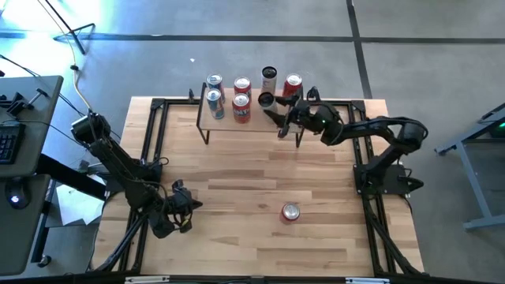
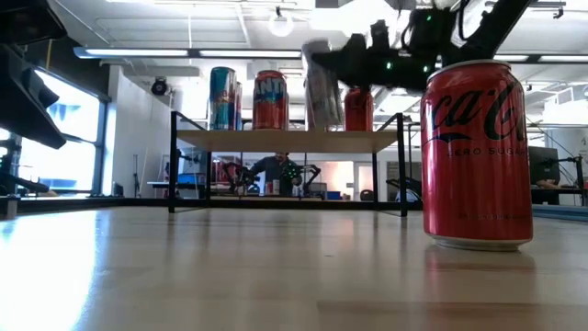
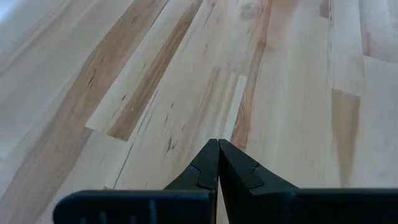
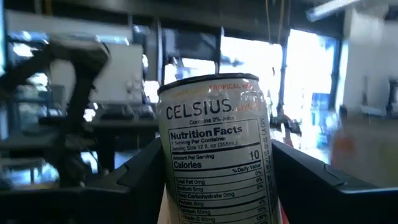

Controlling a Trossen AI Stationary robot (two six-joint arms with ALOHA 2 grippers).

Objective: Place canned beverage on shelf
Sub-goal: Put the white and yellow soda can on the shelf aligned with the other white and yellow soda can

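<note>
Nearest the low camera, a red Coca-Cola can [image 2: 477,154] stands at right on the wooden tabletop [image 1: 237,181]. Right gripper [image 1: 272,108] clamps a silver Celsius can [image 4: 214,155] over the small wooden-topped wire shelf [image 1: 252,125] at upper centre. Left gripper [image 3: 218,163], lower left, is closed and empty.

Shelf [image 1: 256,118]: pale wood top, black wire legs. On the shelf: two blue cans [image 1: 215,103], orange-red cans [image 1: 241,108], a red can [image 1: 293,84]. Held can [image 4: 214,149]: silver, dark lettering. In front of the shelf, a red can with black lettering [image 2: 477,154].
</note>
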